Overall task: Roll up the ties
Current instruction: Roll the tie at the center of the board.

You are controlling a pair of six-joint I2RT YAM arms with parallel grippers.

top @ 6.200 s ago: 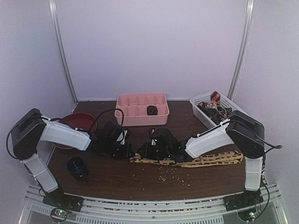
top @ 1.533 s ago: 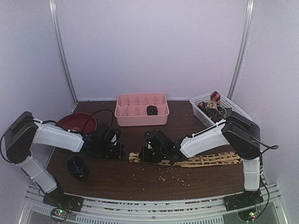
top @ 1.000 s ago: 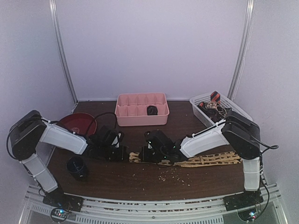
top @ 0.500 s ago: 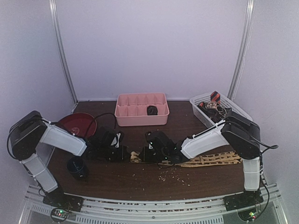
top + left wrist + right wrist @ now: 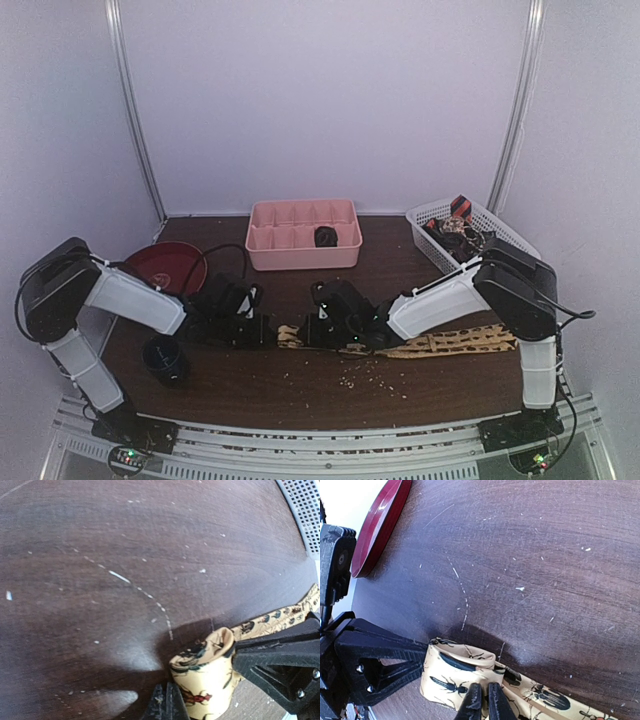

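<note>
Brown wood bench (image 5: 300,390), pale crumbs (image 5: 362,372) scattered toward the near edge. At the left edge, one red bowl (image 5: 160,262); toward the near left corner, one dark cup (image 5: 164,358). Next along, left gripper (image 5: 165,706), low over the bench middle, jaws together, tips hard against the turned-over end of the tan tie (image 5: 450,343); no telling whether any cloth is nipped there. Counted as one: tan tie, flat on the bench from the middle out toward the right edge, left end turned into a small loose roll. Just right of that roll, right gripper (image 5: 483,702), jaws closed down on the roll's near edge, cloth apparently pinched between. At the far edge, middle: one pink tray (image 5: 300,255), with one dark rolled tie (image 5: 325,237) in a compartment right of centre. In the far right corner: one white basket (image 5: 430,240), heaped ties (image 5: 460,228) inside, red-and-black and dark, at least two, exact number not readable. Judged on handling: light, limp, smooth cloth, apt to spring open or skew off line; best taken at the rolled end across the full width, tail left free to feed in.
</note>
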